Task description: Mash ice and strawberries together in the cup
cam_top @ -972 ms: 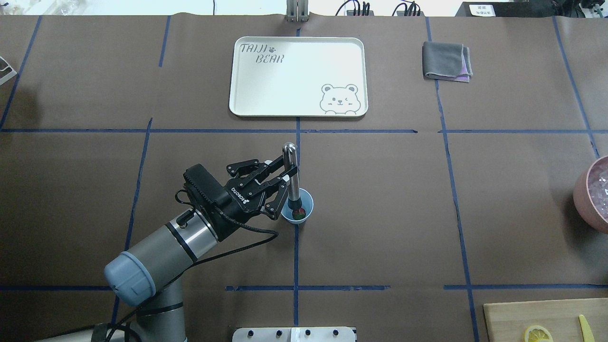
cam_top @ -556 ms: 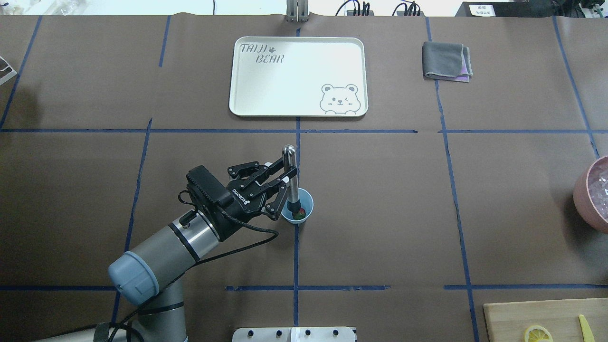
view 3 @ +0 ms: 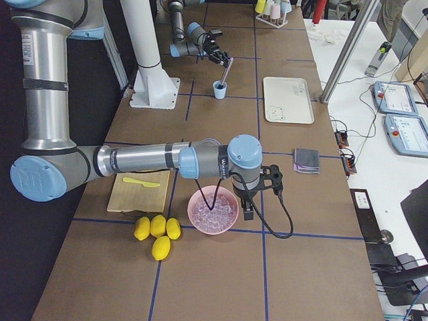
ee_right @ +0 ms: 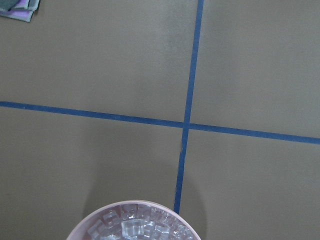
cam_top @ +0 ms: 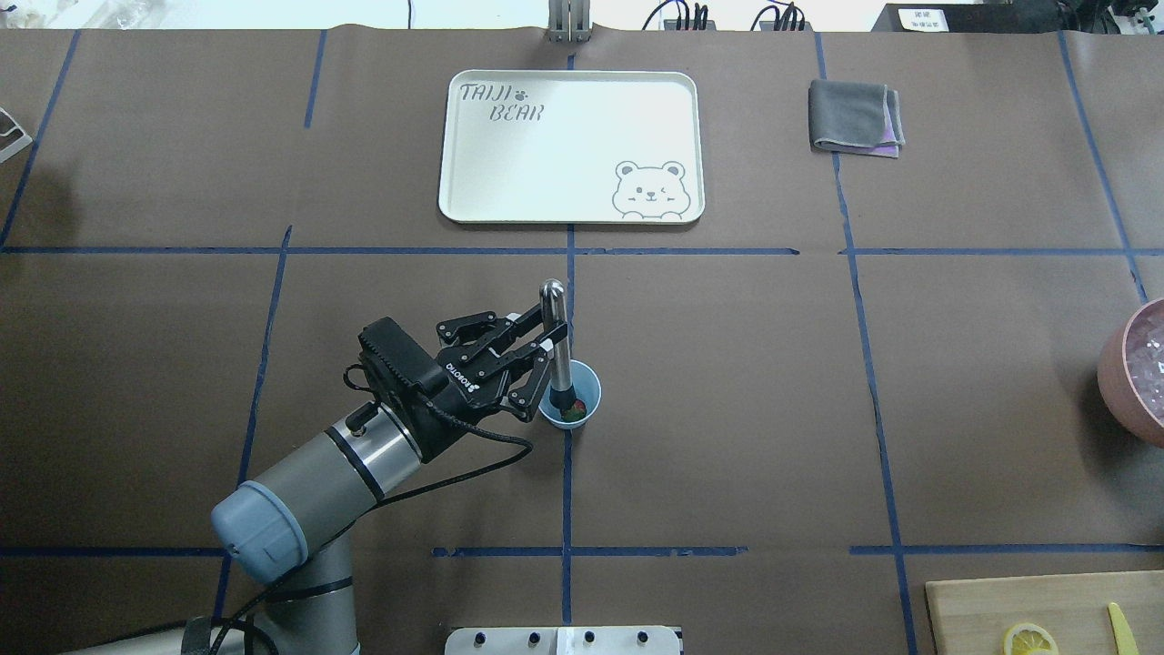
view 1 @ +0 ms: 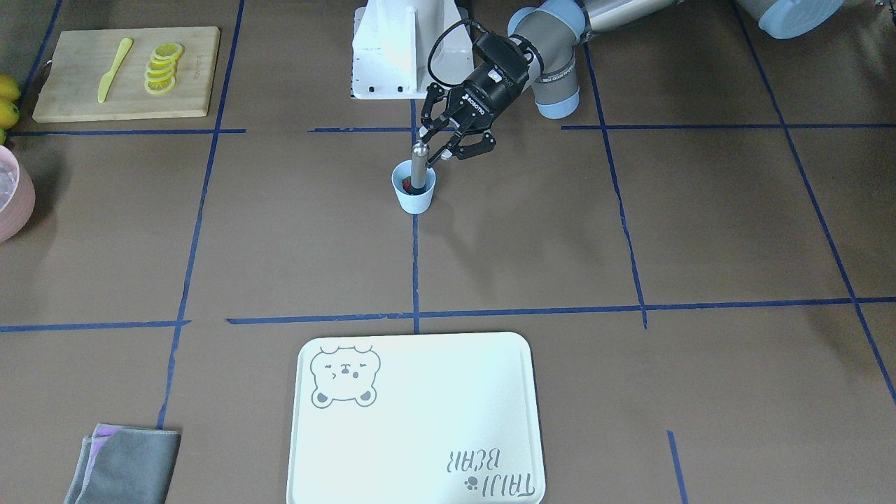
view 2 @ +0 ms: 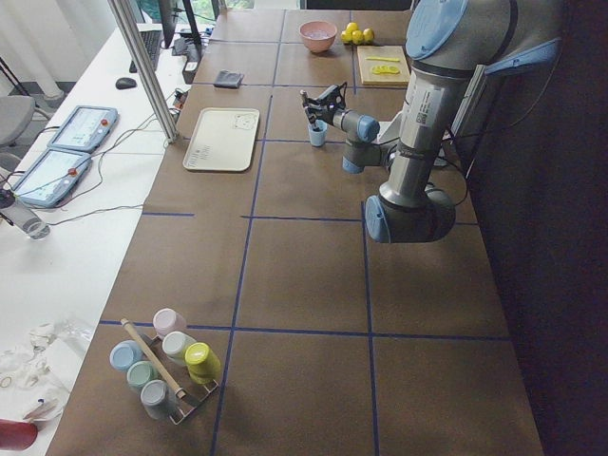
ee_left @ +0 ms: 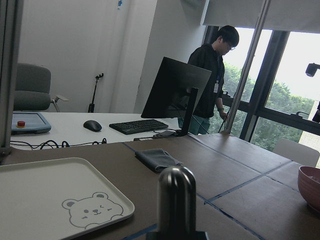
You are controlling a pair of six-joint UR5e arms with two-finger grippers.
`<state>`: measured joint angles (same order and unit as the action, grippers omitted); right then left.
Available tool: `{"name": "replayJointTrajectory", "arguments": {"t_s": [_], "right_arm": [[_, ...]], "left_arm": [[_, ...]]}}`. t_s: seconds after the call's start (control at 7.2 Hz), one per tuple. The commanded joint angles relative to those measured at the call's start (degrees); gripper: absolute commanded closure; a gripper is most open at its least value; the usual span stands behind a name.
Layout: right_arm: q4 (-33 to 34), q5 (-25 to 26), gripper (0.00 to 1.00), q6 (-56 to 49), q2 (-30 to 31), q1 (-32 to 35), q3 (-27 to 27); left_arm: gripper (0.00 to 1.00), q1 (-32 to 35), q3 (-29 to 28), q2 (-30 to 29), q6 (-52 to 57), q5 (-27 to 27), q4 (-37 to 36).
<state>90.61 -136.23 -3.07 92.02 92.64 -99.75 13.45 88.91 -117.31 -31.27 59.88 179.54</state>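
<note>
Overhead exterior, entries as I log them from my remote station. Left gripper (cam_top: 544, 329): fingers clamped on the upper shaft of a metal muddler (cam_top: 560, 350), rounded top end clear above the fingers. Muddler: close to upright, lower end down inside the cup (cam_top: 591, 395). Cup: light blue, standing on the brown table on a blue tape line, near the table's middle. Strawberry (cam_top: 573, 415): red, in the bottom of the cup, touching the muddler's tip; the front-facing view shows it as a red patch (view 1: 405, 185) beside the shaft. Ice (ee_right: 134, 228): clear cubes heaped in the pink bowl (ee_right: 87, 226) at the table's right edge, well apart from the cup; whether any lies in the cup I cannot tell. Right gripper (view 3: 245, 208): hanging just beside the pink bowl, fingers spread open. Tray (cam_top: 571, 146): pale, bear print, beyond the cup. Folded grey cloth (cam_top: 855, 116): right of the tray.
</note>
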Motion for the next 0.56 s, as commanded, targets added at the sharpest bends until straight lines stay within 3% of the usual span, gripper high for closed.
{"name": "replayJointTrajectory", "arguments": {"t_s": [0.0, 0.42], "right_arm": [[0.00, 0.00, 0.01, 0.00, 0.00, 0.00, 0.00], [0.00, 0.00, 0.01, 0.00, 0.00, 0.00, -0.09]], "left_arm": [[1.00, 0.26, 1.87, -0.03, 0.06, 0.15, -0.07], [1.00, 2.18, 5.39, 0.41, 0.24, 2.24, -0.86]]}}
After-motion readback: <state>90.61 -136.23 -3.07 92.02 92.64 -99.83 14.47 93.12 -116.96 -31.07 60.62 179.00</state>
